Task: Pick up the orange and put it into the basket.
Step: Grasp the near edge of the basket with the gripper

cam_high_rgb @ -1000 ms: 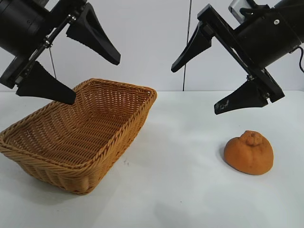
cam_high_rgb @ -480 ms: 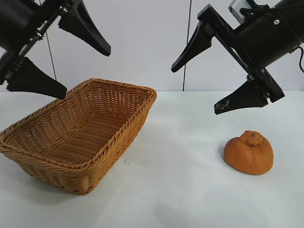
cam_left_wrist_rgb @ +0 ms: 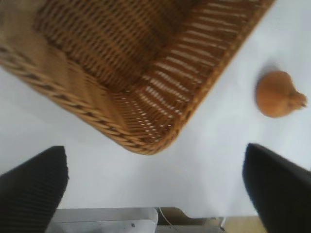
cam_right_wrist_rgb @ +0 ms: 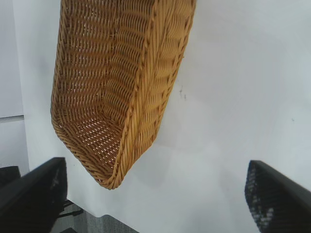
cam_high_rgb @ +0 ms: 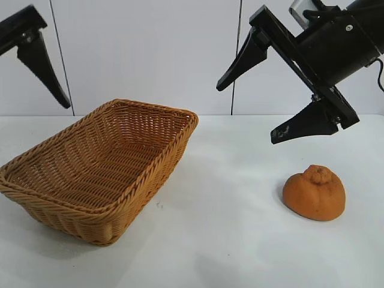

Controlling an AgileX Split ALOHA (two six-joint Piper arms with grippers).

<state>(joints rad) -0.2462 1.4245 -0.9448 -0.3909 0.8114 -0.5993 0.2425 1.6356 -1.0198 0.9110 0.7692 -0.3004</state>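
Standing wide apart, the jaws of the right gripper [cam_high_rgb: 279,87] are fully released and grip nothing; it hangs in the air at about 11 o'clock from the orange [cam_high_rgb: 314,192], clear of it and touching nothing. The left gripper [cam_left_wrist_rgb: 155,187] sits at the far 9 o'clock edge of the exterior view, above and beyond the basket [cam_high_rgb: 36,192]; only one dark finger [cam_high_rgb: 42,66] shows there, but the left wrist view has both fingers spread with bare table [cam_high_rgb: 228,240] between them, so it too is released and empty.

Task status: nothing done yet. The orange rests on the table at roughly 4 o'clock in the exterior view, well apart from the basket, which sits at 8 o'clock, holding nothing as far as its visible floor shows (the near wall hides a strip of the bottom, so this is probably, not certainly, complete). The orange does not appear in the right wrist view.

Remaining, by my judgement: lower a gripper over the orange, close, lift, carry across to the basket, release inside.
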